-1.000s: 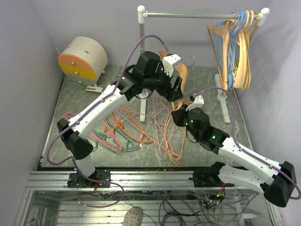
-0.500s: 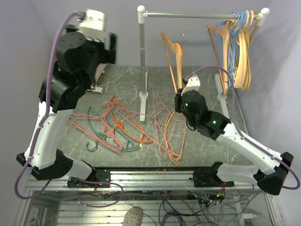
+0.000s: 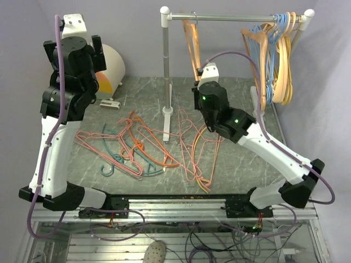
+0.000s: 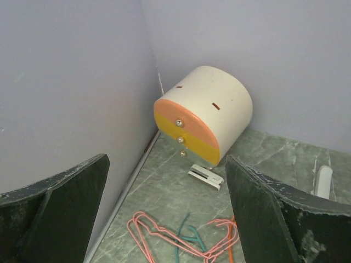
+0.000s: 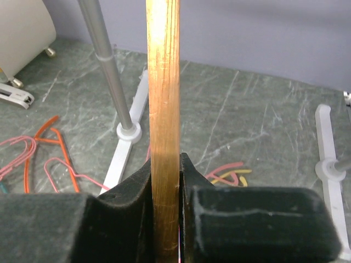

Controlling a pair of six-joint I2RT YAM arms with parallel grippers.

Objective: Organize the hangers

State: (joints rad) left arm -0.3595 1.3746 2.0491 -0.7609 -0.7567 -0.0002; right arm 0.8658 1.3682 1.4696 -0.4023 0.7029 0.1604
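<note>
Our right gripper [image 5: 164,175] is clamped on the broad tan wooden hanger [image 3: 192,46], holding it upright at the left part of the silver rail [image 3: 236,17]; we cannot tell whether its hook rests there. Our left gripper [image 4: 164,181] hangs high at the far left, jaws spread wide. The thin pink, orange, teal and yellow hangers [image 3: 142,145] lie tangled on the green marbled table [image 3: 241,164].

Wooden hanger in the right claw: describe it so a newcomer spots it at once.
Find the silver clothes rail at the back. Left of the blue-and-tan bunch on it, one wooden hanger stands upright alone, pinched by the right claw. It is broad and tan, unlike the thin coloured hangers on the table.
</note>
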